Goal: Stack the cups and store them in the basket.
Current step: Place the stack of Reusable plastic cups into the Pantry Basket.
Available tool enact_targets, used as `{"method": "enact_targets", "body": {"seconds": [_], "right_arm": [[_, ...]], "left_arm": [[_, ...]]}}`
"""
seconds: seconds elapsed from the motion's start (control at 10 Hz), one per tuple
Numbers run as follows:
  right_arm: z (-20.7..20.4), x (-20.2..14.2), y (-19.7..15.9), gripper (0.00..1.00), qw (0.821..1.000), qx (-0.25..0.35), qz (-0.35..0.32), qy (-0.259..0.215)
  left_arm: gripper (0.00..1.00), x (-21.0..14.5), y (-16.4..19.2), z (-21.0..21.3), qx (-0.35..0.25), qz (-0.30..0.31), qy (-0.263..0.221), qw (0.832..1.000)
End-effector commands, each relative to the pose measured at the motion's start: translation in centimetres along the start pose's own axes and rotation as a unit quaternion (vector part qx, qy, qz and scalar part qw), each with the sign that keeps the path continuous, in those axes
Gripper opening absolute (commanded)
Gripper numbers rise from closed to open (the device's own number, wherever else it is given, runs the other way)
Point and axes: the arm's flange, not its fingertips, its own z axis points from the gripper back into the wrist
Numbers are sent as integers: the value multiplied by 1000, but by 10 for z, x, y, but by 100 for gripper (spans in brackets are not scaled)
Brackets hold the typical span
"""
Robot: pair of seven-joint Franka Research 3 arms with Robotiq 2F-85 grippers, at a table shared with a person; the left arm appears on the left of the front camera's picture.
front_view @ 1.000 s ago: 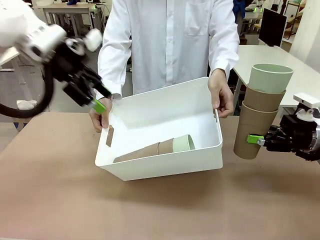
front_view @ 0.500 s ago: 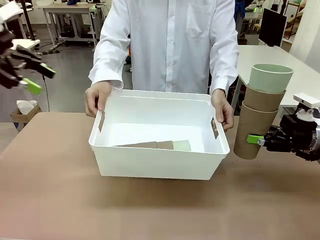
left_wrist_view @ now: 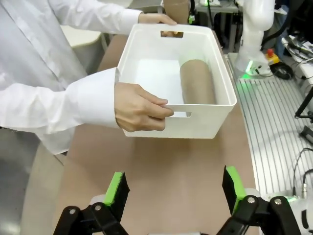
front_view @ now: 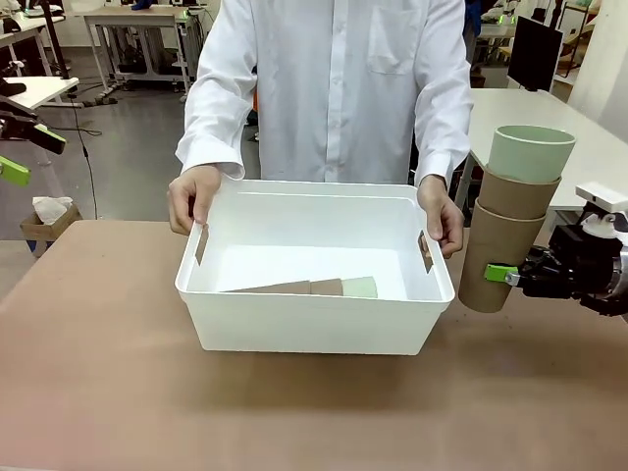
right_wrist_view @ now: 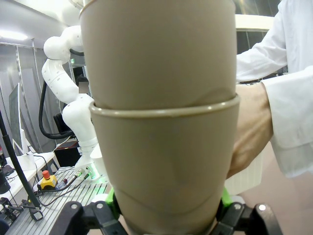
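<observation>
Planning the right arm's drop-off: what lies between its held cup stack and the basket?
In the front view, the person's hand, gripping the basket by its handle, sits between it and the cup stack; below the hand, bare table.

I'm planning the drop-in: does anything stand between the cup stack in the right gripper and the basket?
Yes: the person's hand grips the basket by its rim on the end facing the held stack, right in the direct path. Inside, another stack lies along the near wall.
</observation>
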Motion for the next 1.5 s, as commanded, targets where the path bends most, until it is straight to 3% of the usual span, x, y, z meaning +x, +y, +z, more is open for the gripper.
{"method": "enact_targets", "body": {"seconds": [0.0,1.4], "right_arm": [[0,5,0,85,1000,-4,6,-7],[0,0,0,85,1000,0,0,0]], "left_arm": [[100,11,-1,-8,6,3,9,1000],[100,11,-1,-8,6,3,9,1000]]}}
